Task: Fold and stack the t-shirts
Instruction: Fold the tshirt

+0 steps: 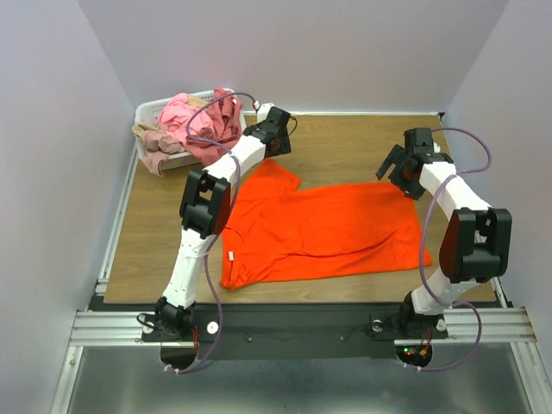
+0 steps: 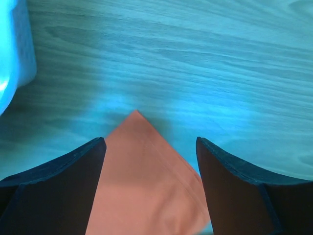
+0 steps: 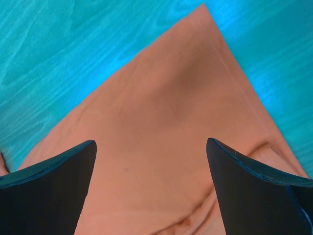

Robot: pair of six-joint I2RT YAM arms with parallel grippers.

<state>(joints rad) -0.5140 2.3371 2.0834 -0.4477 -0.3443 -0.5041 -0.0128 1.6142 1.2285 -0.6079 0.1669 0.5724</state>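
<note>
The orange t-shirt [image 1: 328, 228] lay spread flat on the table [image 1: 345, 138]. The left tool [image 2: 149, 139] hung wide open over its sleeve tip, gripping nothing. The right tool [image 3: 150, 141], equally spread and empty, hovered over its far right corner. In the white basket [image 1: 148, 110] lay the other t-shirts [image 1: 194, 121].

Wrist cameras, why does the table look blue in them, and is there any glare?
Left wrist: a heavy teal cast turns the table blue-green and the orange t-shirt salmon, with a pale glare patch beside the shirt's corner. Right wrist: same cast, with a fainter bright patch near the shirt's tip. Top external: natural colour, brown wood, vivid orange, even light.
</note>
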